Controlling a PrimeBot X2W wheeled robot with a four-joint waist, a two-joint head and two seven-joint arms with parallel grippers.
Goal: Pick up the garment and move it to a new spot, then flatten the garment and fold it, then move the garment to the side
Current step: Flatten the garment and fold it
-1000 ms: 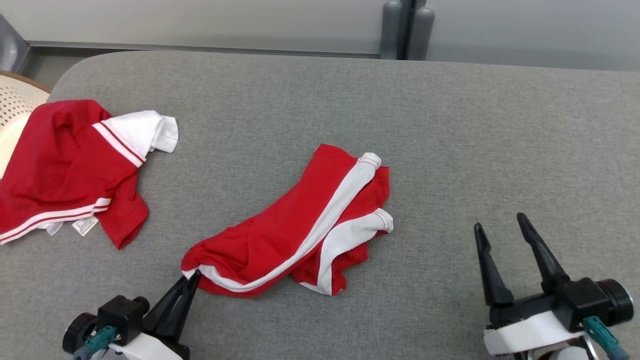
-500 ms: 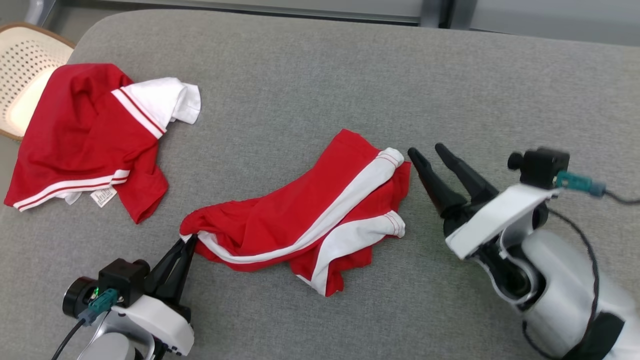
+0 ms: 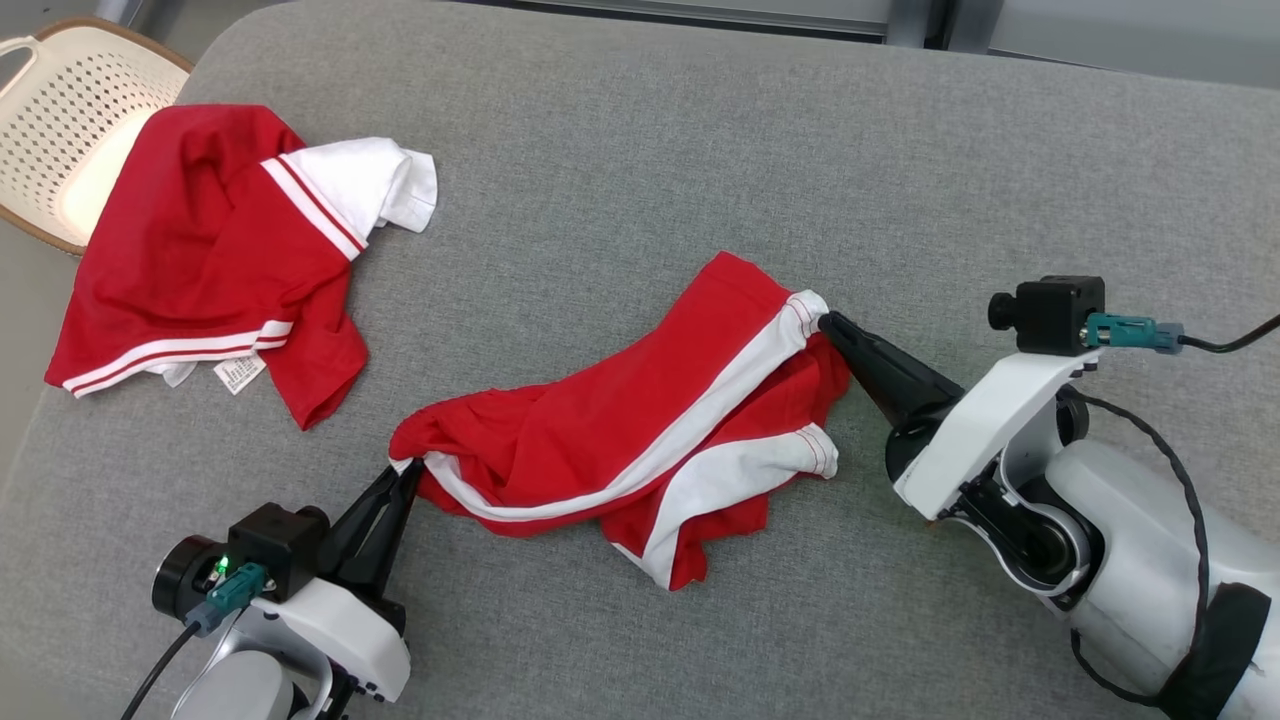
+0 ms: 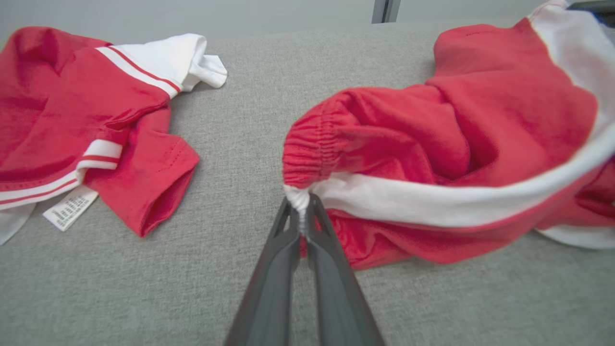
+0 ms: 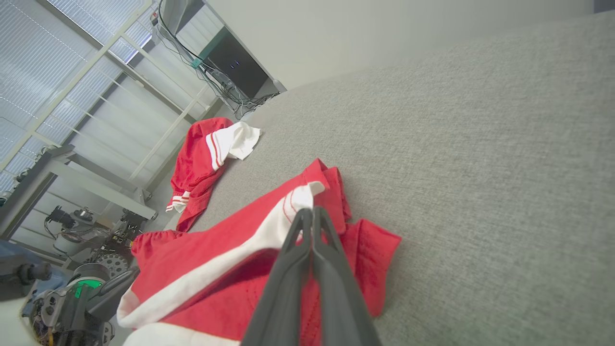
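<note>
Right end effector (image 3: 826,321) moved to the shorts (image 3: 620,440), formerly open, now gripping them

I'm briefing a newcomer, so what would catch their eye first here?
Red shorts with white stripes lie crumpled mid-surface, the left jaws pinching the waistband and the right jaws closed on a leg hem. A second red-and-white garment lies far left, beside a cream basket.

Shorts (image 3: 600,440): red, broad white side stripe, white hem bands edged with thin red lines; between the black-fingered left hand (image 3: 408,473) and right hand (image 3: 826,321). Shirt (image 3: 200,260), beyond the left hand: red, white sleeve, red-and-white striped trim, white label. Table (image 3: 700,150): plain grey weave. Basket (image 3: 60,85): cream, perforated.
</note>
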